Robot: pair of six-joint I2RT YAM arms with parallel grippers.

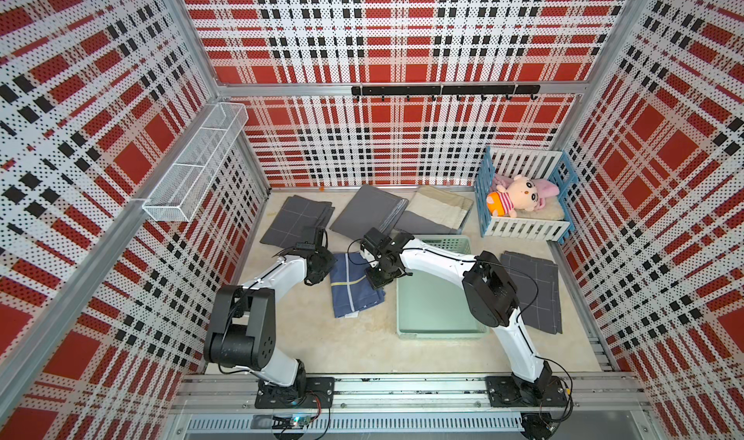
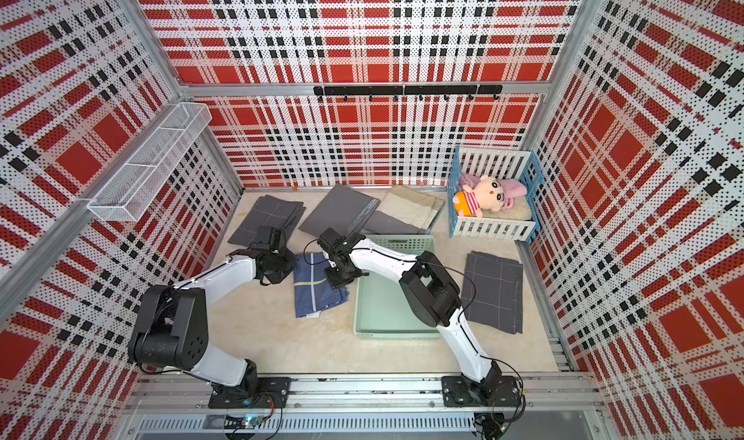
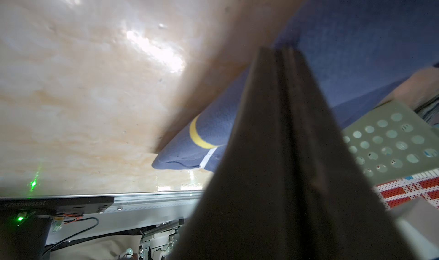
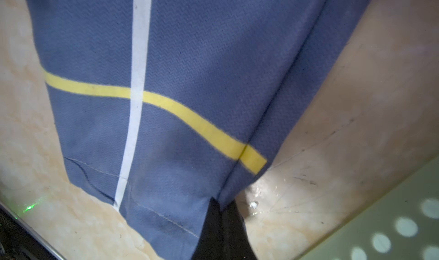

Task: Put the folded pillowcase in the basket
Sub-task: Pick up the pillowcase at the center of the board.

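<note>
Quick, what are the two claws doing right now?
Left gripper: at the pillowcase edge; nearly closed.
Right gripper: closed, pinching the pillowcase's edge.

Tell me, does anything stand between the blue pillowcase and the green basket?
Nothing visible does. The blue pillowcase lies beside the basket, whose bottom is bare. Only the basket's side wall separates them; the right gripper sits at that pillowcase edge.

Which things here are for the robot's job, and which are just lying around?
For the job: blue pillowcase, green basket.
Just lying about: grey cloths, beige cloth, toy crib, plush doll, wire shelf basket.
</note>
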